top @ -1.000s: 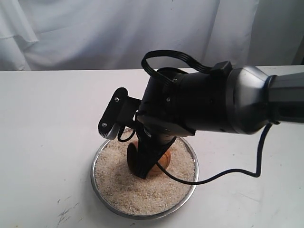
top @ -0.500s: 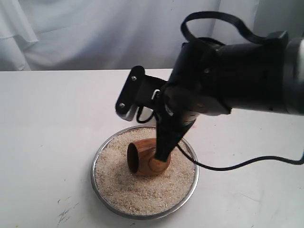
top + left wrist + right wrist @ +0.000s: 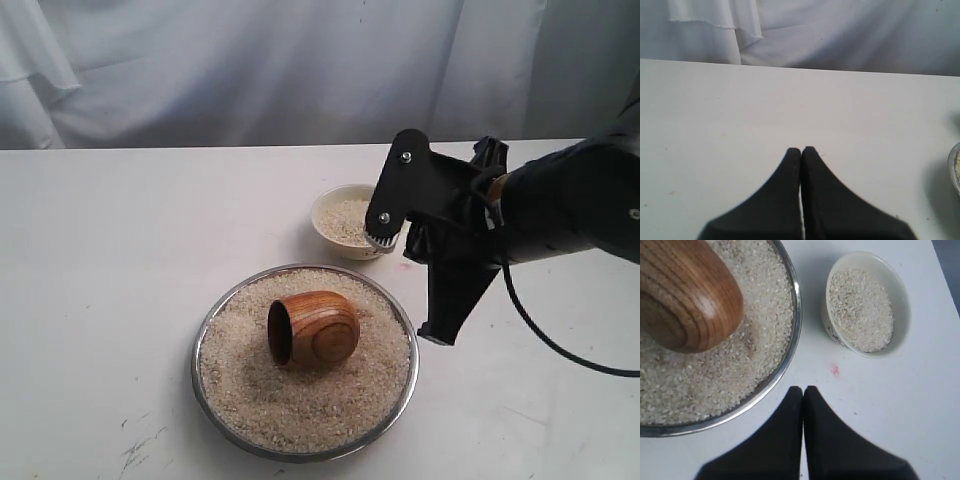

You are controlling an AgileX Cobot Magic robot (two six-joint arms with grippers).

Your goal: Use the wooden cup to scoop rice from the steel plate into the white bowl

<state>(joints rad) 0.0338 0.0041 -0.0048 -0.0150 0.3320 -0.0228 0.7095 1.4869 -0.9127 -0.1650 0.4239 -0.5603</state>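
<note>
Moved since a second ago: your right end effector (image 3: pixel 440 335), which was down over the wooden cup (image 3: pixel 315 328), now hangs off to the right of the steel plate (image 3: pixel 196 360) above the bench (image 3: pixel 100 250), and the white bowl (image 3: pixel 340 248) it had hidden is in sight.

Items you have on hand:
- Right end effector (image 3: pixel 803 388): clenched, fingers pressed flat together, nothing between them, clear of cup and plate.
- Left end effector (image 3: pixel 801 149): likewise clenched and empty, over bare bench (image 3: pixel 790 100); you see only a sliver of the steel plate (image 3: pixel 956 170) at the frame edge.
- Wooden cup (image 3: pixel 687 295): lying on its side on the rice (image 3: pixel 300 400) near the middle of the plate, dark mouth turned to the left of the exterior view, released by both arms.
- Steel plate (image 3: pixel 795 305): on the bench, covered rim to rim with rice (image 3: pixel 755 350).
- White bowl (image 3: pixel 905 300): upright on the bench just beyond the plate's far right rim, a narrow gap between them, holding a layer of rice.
- Backdrop: white curtain (image 3: pixel 250 70) behind the bench.
</note>
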